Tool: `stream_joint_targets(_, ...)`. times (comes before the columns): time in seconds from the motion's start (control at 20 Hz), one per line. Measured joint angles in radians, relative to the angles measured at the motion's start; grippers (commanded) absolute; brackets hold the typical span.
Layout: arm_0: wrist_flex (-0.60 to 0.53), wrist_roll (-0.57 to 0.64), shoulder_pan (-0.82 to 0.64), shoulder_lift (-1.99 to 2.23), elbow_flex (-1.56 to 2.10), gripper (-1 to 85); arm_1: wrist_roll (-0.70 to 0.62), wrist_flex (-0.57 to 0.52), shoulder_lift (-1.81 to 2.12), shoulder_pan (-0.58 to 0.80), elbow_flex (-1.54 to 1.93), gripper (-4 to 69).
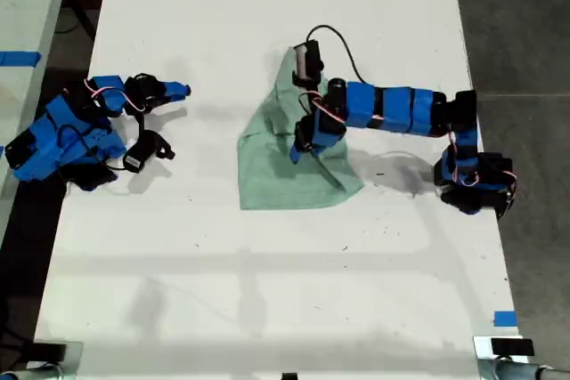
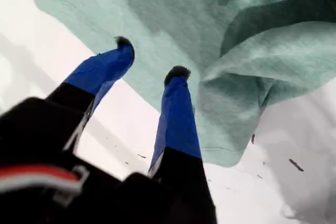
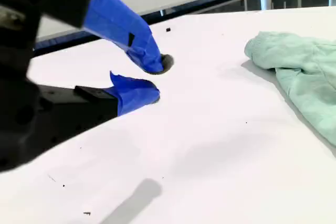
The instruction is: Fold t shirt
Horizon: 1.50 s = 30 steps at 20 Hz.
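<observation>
The pale mint-green t shirt [image 1: 272, 162] lies crumpled on the white table [image 1: 267, 291], a little to the exterior view's right of centre. One part of it is folded over itself. My first gripper [image 1: 301, 150] points down onto the cloth near its exterior-view right side. In the first wrist view my first gripper [image 2: 150, 59] is open, both tips over the t shirt [image 2: 173, 14], with nothing pinched. My second gripper [image 1: 178, 92] rests at the exterior view's left, well apart from the shirt. Its second wrist view shows my second gripper [image 3: 151, 80] open and empty, with the t shirt [image 3: 304, 72] farther off.
Another pale table with blue tape [image 1: 18, 58] stands at the exterior view's left edge. A blue tape mark [image 1: 504, 318] sits near the table's lower right in the exterior view. Dark floor [image 1: 525, 33] runs along the exterior view's right.
</observation>
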Motion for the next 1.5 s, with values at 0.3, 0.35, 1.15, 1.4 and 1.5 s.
stream_joint_targets(0.3,0.0,0.003,0.0,0.0,0.0,4.3,0.003,0.02,0.364,0.003,0.196,12.0)
stream_joint_targets(0.35,0.0,0.003,0.0,0.0,0.0,4.3,0.009,0.018,0.469,0.017,0.293,6.2)
stream_joint_targets(1.15,-0.009,0.003,0.0,0.0,0.0,3.9,-0.029,-0.465,2.243,0.187,2.178,2.0)
stream_joint_targets(1.4,-0.009,0.003,0.0,0.0,0.0,3.9,-0.035,-0.436,2.266,0.238,2.189,7.2)
stream_joint_targets(1.5,-0.009,0.003,0.002,0.0,0.0,3.8,-0.014,-0.379,2.266,0.293,2.189,3.2)
